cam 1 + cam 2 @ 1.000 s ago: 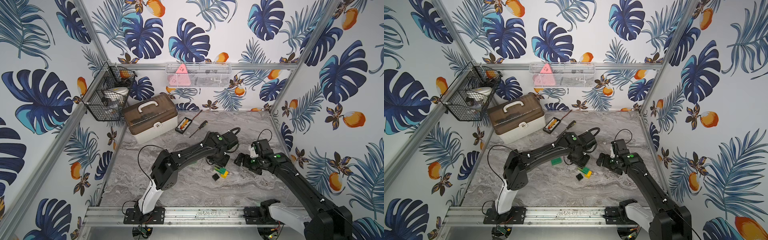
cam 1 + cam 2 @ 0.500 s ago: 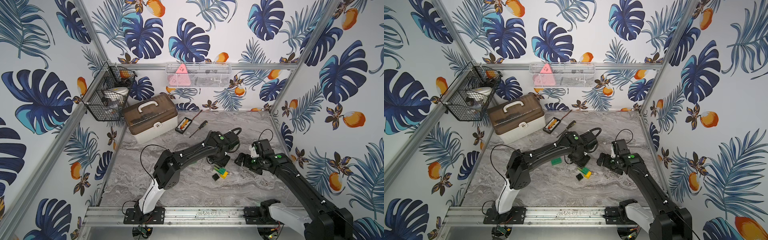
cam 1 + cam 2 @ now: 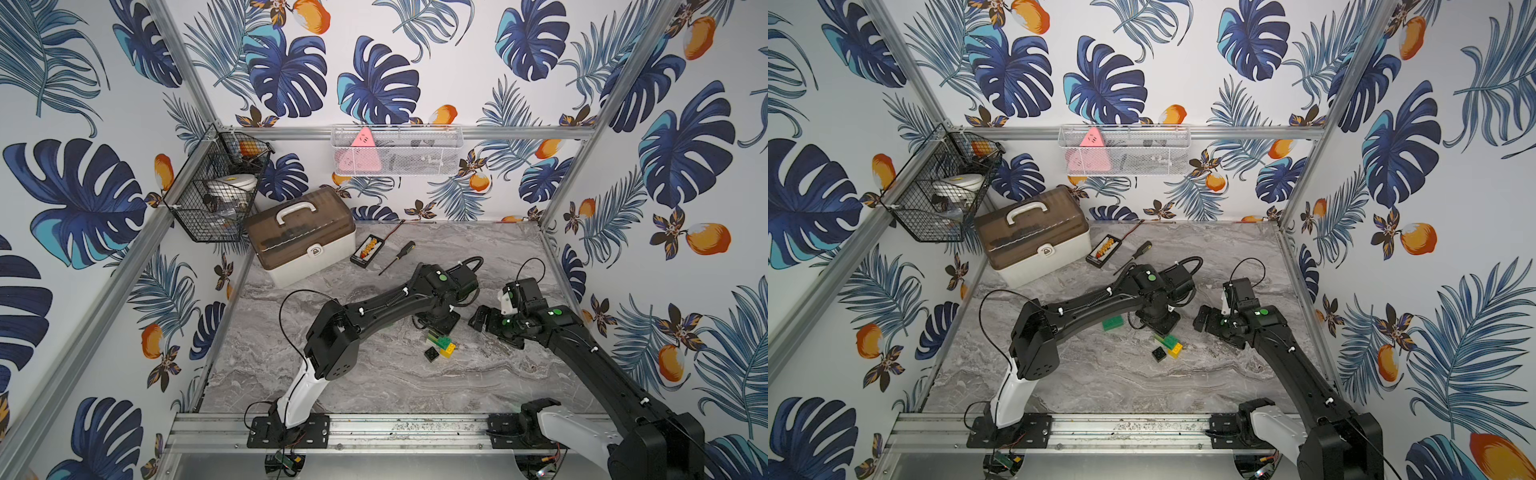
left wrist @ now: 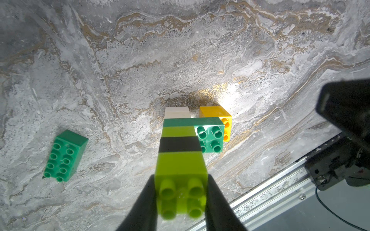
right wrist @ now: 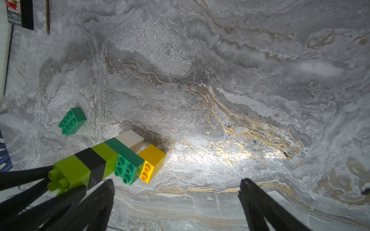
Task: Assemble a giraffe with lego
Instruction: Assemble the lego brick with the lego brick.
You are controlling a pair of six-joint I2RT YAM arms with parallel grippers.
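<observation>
Carefully now: your left gripper [image 4: 181, 180] pinches the lime end brick [image 4: 180, 164] of the stepped plastic giraffe [image 4: 180, 145], right gripper [image 5: 176, 182] stands wide, empty; tilting could snap a joint

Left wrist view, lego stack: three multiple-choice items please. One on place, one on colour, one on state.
1. The loose dark-green brick lies: A on the table, apart from the giraffe; B on top of the giraffe; C against a yellow brick.
2. The left gripper clamps a brick coloured: A black; B lime; C white.
3. The right gripper is: A open, empty; B shut on a brick; C shut on nothing.

1A, bare table shows all round it. 2B, the top lime brick sits between the jaws. 3A, its jaws stand wide with nothing between.
</observation>
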